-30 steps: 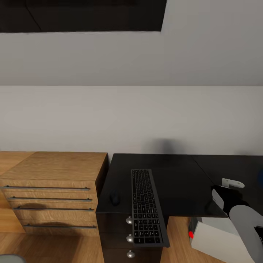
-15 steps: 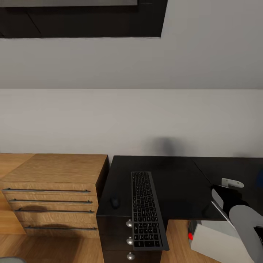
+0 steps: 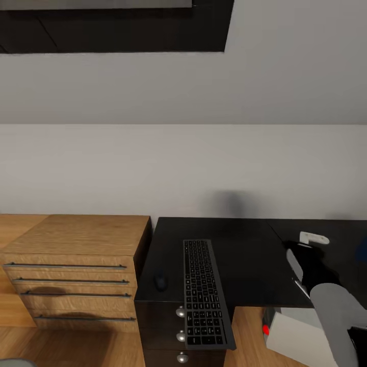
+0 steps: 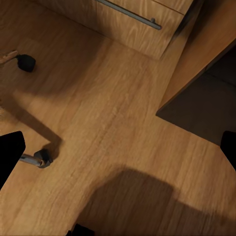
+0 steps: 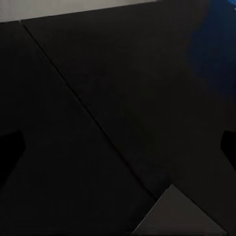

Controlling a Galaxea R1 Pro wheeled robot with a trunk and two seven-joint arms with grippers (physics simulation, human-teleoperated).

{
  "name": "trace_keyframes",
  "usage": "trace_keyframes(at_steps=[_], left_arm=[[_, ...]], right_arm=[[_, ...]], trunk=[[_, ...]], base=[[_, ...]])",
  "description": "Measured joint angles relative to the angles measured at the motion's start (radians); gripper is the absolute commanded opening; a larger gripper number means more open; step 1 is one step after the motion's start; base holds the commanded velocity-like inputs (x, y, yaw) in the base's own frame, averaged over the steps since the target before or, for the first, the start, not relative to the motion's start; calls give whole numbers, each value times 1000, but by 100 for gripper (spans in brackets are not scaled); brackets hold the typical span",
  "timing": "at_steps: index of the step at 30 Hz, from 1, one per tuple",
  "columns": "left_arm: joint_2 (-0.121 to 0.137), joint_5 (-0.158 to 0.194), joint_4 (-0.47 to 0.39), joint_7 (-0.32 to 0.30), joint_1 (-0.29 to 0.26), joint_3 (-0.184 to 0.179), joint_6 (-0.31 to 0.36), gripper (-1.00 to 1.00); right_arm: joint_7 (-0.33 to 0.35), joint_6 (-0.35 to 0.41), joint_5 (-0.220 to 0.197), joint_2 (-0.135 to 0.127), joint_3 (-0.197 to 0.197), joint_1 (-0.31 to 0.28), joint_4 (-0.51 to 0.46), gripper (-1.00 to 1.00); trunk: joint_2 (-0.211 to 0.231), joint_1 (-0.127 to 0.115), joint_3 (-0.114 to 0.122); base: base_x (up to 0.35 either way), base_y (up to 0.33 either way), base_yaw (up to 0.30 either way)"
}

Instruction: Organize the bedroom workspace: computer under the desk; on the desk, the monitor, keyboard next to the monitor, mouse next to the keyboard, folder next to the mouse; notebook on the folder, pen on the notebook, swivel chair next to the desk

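Note:
A black keyboard [image 3: 204, 290] lies lengthwise on the black desk [image 3: 250, 255], its near end hanging over the front edge. A small dark mouse [image 3: 160, 281] rests on the desk just left of it. The white computer [image 3: 293, 334], showing a red light, stands on the floor below the desk's right part. My right gripper [image 3: 305, 255] hovers over the desk's right side; in the right wrist view the right gripper [image 5: 118, 147] is open above the black desktop, with a grey corner at the bottom of the view. My left gripper [image 4: 118, 152] is open above the wooden floor, near swivel chair casters [image 4: 42, 158].
A wooden dresser [image 3: 76, 265] with several drawers stands against the desk's left side. A dark panel [image 3: 112, 25] hangs on the wall above. A desk drawer column with round knobs [image 3: 180, 310] sits under the keyboard. A blue glow [image 5: 216, 49] tints the desktop.
My right arm has pushed forward and a little left over the desk. The head view tilted slightly, shifting the whole picture down. Keyboard and mouse have not moved.

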Motion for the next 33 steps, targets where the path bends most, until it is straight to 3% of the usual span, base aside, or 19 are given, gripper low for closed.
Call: trace_keyframes(at_steps=[1, 4, 5, 8, 14, 16, 19, 25, 33], left_arm=[[0, 0, 1, 0, 0, 0, 0, 100], [0, 0, 2, 0, 0, 0, 0, 100], [0, 0, 2, 0, 0, 0, 0, 100], [-1, 0, 5, 1, 0, 0, 0, 100], [-1, 0, 12, 0, 0, 0, -1, 100], [-2, 0, 13, 0, 0, 0, -1, 100], [-2, 0, 13, 0, 0, 0, -1, 100], [-2, 0, 14, -1, 0, 0, -1, 100], [-2, -1, 14, -2, 0, 0, -2, 100]], right_arm=[[1, 56, -14, 18, 0, 38, -92, 100], [2, 104, -43, 37, -1, 90, -198, 100], [2, 134, -80, 56, 0, 145, -295, 100], [2, 162, -137, 90, 1, 223, -435, 100], [-3, 169, -224, 125, -13, 250, -487, 100], [-30, 170, -327, 148, -33, 255, -513, 100], [-46, 169, -371, 159, -40, 262, -528, 100], [-55, 168, -399, 171, -43, 268, -538, 100], [-57, 165, -405, 187, -45, 270, -539, 100]], trunk=[[0, 0, 0], [0, 0, 0], [0, 0, 0], [0, 0, 0], [0, 0, 0], [0, 0, 0], [0, 0, 0], [0, 0, 0], [0, 0, 5]], base=[[0, 0, 0], [0, 0, 0], [0, 0, 0], [0, 0, 0], [0, 0, 0], [0, 0, 0], [0, 0, 0], [0, 0, -9], [-67, 0, -146]])
